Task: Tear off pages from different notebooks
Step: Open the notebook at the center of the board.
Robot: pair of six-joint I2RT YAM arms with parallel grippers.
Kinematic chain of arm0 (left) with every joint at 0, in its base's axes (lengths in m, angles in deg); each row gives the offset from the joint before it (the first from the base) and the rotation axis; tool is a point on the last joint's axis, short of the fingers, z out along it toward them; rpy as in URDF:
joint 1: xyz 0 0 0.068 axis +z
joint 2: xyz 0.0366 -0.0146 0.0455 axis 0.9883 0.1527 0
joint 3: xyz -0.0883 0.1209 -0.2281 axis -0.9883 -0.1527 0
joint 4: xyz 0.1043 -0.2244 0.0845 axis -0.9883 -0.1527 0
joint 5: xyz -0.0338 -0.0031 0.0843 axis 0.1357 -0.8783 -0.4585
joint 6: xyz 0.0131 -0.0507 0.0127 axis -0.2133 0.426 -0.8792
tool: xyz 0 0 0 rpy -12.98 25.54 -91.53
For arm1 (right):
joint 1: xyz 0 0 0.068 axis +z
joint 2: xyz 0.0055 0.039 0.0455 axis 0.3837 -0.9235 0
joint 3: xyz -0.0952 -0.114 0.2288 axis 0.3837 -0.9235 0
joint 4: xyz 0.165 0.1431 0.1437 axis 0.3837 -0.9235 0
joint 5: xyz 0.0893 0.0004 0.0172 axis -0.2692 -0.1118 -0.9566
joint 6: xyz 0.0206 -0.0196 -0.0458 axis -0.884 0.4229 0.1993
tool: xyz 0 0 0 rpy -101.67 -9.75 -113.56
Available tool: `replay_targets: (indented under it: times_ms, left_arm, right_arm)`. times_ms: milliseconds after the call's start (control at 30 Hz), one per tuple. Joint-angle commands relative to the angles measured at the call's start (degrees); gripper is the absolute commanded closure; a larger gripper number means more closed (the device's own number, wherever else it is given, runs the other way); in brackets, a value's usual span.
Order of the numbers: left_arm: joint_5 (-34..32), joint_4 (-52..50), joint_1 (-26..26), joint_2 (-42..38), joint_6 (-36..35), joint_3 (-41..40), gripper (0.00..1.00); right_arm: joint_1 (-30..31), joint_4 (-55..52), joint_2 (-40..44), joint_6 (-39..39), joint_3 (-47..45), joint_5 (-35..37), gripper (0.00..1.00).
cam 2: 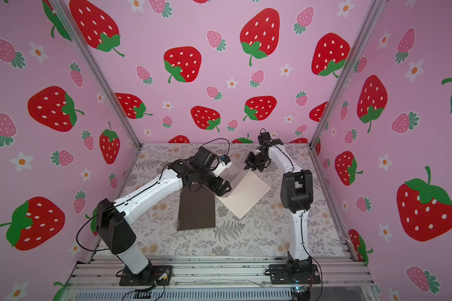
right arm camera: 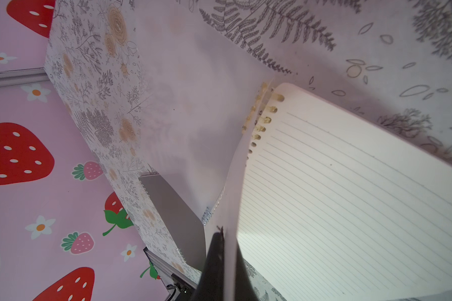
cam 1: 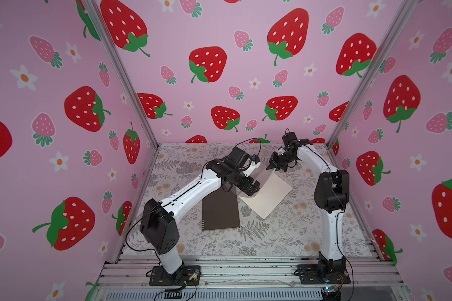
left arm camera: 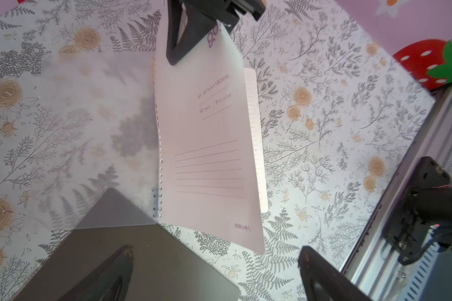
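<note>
A: Item one, right gripper?
B: Clamped on the far edge of the label sheet of the cream notebook. The sheet is raised off its bound edge and tilted, which bares the leaves beneath.

A: Is that sheet a page?
B: Judged not. It carries the printed box, so it is likely the cover leaf. The lined page under it lies flat, still bound.

A: Item two, left gripper?
B: Jaws spread wide, nothing in them. It hangs over the near end of the cream notebook's spine, just beside the dark notebook. I judge it is placed to pin the binding while the other arm pulls, or to take the sheet lower down.

A: Item three, the dark notebook?
B: Shut and flat on the cloth under the left arm. No page is out of it.

A: What does each view add?
B: Both top views give the layout: two arms, two notebooks at an angle, corners close. Only the left wrist makes plain a frosted cover folded flat away from the label sheet. The cloth shows through it, and one corner overlaps the dark notebook. Only the right wrist shows the label sheet edge-on between the fingers, the binding close up, and the ruled lines.
</note>
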Motion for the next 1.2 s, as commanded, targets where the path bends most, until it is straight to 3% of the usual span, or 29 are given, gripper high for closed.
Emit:
replay_targets:
  times_ms: [0, 367, 500, 600, 700, 800, 867, 967, 1033, 1067, 1167]
  left_arm:
    - [-5.86, -0.85, -2.66, 2.35, -2.83, 5.09, 0.00]
    - [-6.62, 1.64, -4.70, 9.68, -1.36, 8.17, 0.00]
    - [-9.79, 1.32, -4.80, 12.15, -2.14, 8.62, 0.03]
    - [-11.71, 0.78, -5.14, 13.61, -3.05, 8.92, 0.27]
    - [-12.90, 0.00, -5.25, 14.21, -3.19, 9.26, 0.72]
    - [-12.96, -0.22, -5.20, 13.95, -2.61, 9.27, 1.00]
    - [-12.29, -0.03, -4.98, 13.69, -1.64, 9.09, 1.00]
    - [-9.96, 0.67, -3.81, 12.98, 0.63, 8.79, 1.00]
    - [-7.09, 1.37, -2.28, 12.53, 2.51, 8.51, 1.00]
    - [-5.32, 1.69, -1.19, 12.21, 3.45, 8.25, 1.00]
    - [0.98, 2.66, 2.47, 11.47, 5.79, 7.35, 1.00]
  right_arm:
    - [0.57, -2.77, -0.12, -0.44, 1.86, -0.21, 1.00]
    - [2.40, -2.38, -0.63, -0.87, 2.97, -1.53, 1.00]
    - [2.68, -2.24, -0.65, -0.87, 3.38, -2.15, 1.00]
    - [2.68, -2.28, -0.47, -0.86, 3.33, -2.23, 1.00]
    - [2.90, -2.36, -0.29, -0.62, 3.18, -2.24, 1.00]
    - [2.86, -2.78, -0.29, 0.03, 3.08, -1.97, 0.96]
    - [2.93, -3.43, -0.26, 0.50, 3.04, -1.66, 0.79]
    - [2.95, -4.68, 0.61, 1.96, 3.03, 0.99, 0.36]
    - [2.95, -5.27, 2.12, 3.13, 2.77, 4.93, 0.18]
    - [2.95, -5.18, 3.40, 3.74, 2.19, 8.12, 0.12]
    - [2.78, -2.69, 8.46, 3.87, -2.15, 18.95, 0.08]
